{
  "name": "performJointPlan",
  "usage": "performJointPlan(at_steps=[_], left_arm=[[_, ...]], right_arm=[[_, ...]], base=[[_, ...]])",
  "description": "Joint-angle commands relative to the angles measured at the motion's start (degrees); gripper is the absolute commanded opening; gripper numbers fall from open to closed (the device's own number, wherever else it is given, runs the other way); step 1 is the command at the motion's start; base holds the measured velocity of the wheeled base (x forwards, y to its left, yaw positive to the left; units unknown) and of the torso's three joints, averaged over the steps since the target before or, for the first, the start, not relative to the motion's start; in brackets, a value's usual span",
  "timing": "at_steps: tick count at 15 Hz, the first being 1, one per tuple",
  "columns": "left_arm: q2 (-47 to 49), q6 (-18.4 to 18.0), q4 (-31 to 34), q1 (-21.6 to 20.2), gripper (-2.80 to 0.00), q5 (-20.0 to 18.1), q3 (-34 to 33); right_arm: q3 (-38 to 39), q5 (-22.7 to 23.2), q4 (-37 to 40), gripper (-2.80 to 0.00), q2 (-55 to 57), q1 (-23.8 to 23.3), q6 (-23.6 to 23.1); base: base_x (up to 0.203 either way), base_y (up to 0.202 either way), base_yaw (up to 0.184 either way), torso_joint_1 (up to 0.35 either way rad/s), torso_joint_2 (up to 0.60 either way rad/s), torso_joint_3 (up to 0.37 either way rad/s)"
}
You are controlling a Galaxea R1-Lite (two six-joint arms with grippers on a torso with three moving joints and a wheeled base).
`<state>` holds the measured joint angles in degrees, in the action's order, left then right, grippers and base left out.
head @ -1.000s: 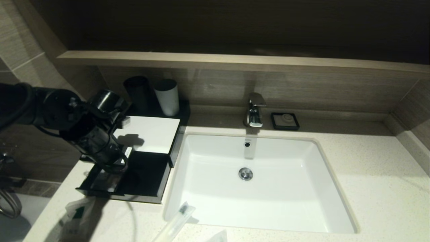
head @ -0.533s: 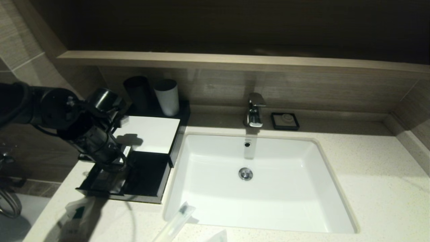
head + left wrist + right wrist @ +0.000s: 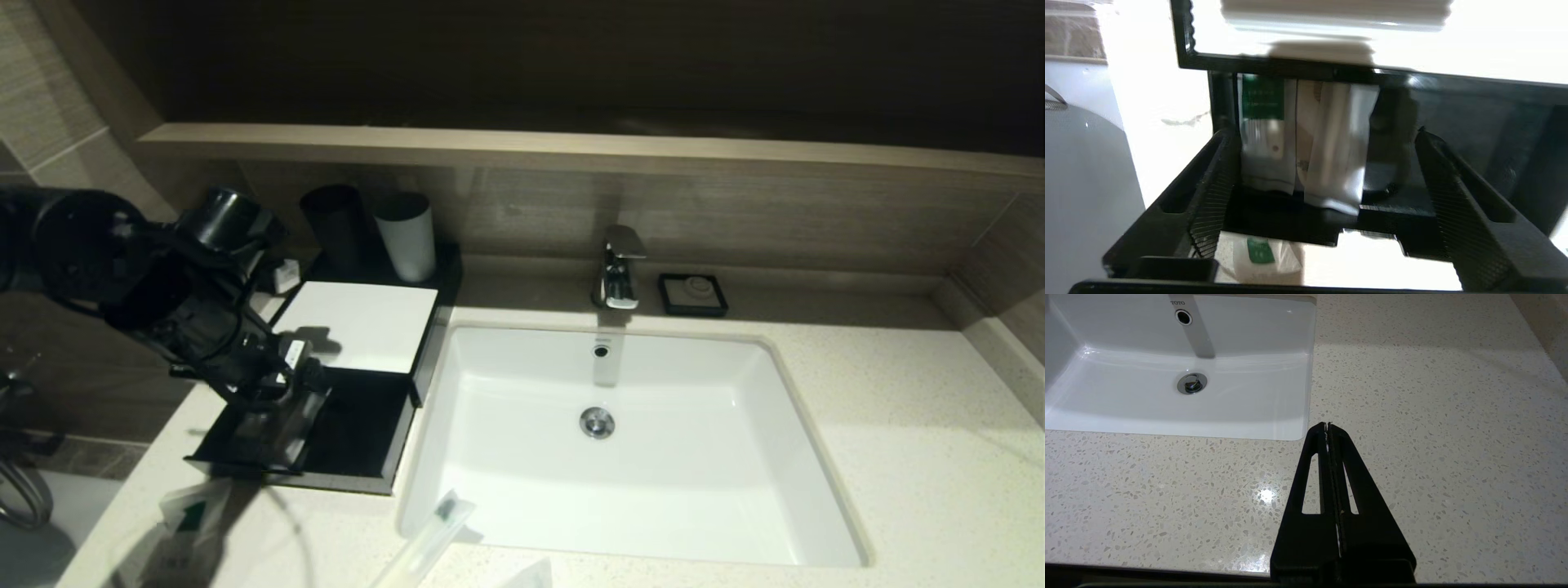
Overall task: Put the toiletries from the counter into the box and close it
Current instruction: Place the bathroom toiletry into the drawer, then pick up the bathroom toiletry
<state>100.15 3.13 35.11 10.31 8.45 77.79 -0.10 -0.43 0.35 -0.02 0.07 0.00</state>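
Speckled stone counter [image 3: 898, 457] bears the flat black box [image 3: 359, 327]; left claw [image 3: 1323, 192] released above crinkly sachets [image 3: 1298, 143].

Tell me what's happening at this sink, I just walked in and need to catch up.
The robot is packing toiletries into the box beside the basin. Its left gripper hangs open over the pulled-out drawer, where white sachets already lie. Another sachet and a translucent sleeve are on the counter. The right gripper is shut, parked over the counter. The drawer is not yet closed.
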Motion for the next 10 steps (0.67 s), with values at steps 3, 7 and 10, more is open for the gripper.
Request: performJointPlan(at_steps=[3, 7, 10], left_arm=[[-6.73, 0.21, 0.34, 1.02, 0.0, -0.11, -0.39], [-13.41, 0.45, 1.65, 3.51, -2.8, -1.23, -2.33], [-18.19, 0.48, 1.97, 6.58, -2.8, -2.5, -7.49]], right_arm=[[0.01, -0.01, 0.0, -2.8, 0.02, 0.01, 0.0], [0.01, -0.01, 0.0, -2.8, 0.02, 0.02, 0.0], [0.01, -0.01, 0.0, -2.8, 0.02, 0.01, 0.0]], base=[[0.0, 0.0, 0.0, 0.0, 0.0, 0.0], [0.0, 0.0, 0.0, 0.0, 0.0, 0.0], [0.0, 0.0, 0.0, 0.0, 0.0, 0.0]])
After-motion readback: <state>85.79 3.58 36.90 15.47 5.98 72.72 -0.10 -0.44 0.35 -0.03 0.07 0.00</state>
